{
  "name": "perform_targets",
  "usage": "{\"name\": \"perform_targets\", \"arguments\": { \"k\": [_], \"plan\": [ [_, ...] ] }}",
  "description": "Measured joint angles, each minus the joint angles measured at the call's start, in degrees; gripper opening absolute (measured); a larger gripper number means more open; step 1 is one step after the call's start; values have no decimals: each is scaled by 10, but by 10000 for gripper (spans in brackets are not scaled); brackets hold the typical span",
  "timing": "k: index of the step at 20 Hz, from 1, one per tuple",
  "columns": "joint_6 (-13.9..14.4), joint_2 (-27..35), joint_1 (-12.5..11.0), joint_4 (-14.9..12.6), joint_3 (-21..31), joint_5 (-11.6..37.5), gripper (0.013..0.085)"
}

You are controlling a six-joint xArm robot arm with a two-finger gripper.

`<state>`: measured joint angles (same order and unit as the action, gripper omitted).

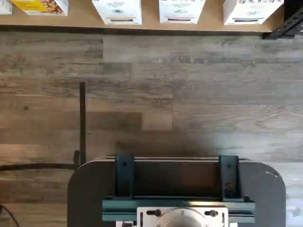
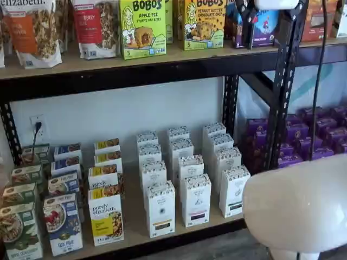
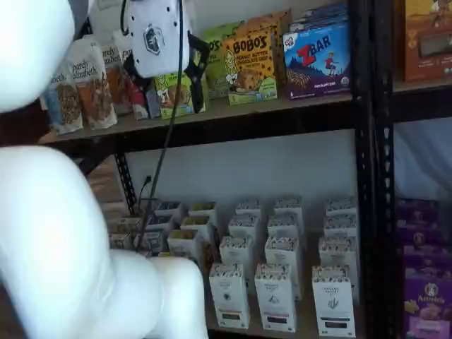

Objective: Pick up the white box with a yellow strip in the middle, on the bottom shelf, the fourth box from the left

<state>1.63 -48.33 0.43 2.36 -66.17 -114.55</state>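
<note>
Opening of the approach: your gripper (image 3: 166, 76) hangs high, level with the upper shelf (image 2: 108, 64), its two black fingers spread with a plain gap between them and nothing held; in both shelf views it shows at the top, well above the goods you want. The white box (image 2: 161, 209) stands upright at the front of its row on the bottom shelf (image 2: 135, 233), the gold band low on its face; just beside it on one side is the purely elizabeth box (image 2: 106, 219), and on the other a like carton with a dark band (image 2: 196, 200). The wrist view shows mostly the floor (image 1: 189, 94), with only the lower fronts of the front cartons at the shelf edge; the orange-gold band marks your box (image 1: 118, 12) there. Judged from this, no reach has begun. Your next move calls for a long descent to the lower level, then a line-up on the gold-banded carton alone, jaws kept wide enough to straddle it, since close neighbours leave little room for the fingers
</note>
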Motion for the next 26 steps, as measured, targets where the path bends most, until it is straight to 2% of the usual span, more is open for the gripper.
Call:
{"name": "perform_targets", "arguments": {
  "k": [2, 5, 8, 15, 18, 21, 26],
  "plan": [
    [18, -6, 36, -39, 6, 11, 850],
    [24, -7, 46, -55, 8, 14, 850],
    [24, -12, 45, -54, 18, 25, 850],
    [12, -32, 22, -33, 81, 90, 850],
    [16, -37, 29, -45, 114, 116, 850],
    [17, -47, 28, -46, 149, 151, 850],
    [25, -49, 35, -51, 186, 183, 850]
  ]
}}
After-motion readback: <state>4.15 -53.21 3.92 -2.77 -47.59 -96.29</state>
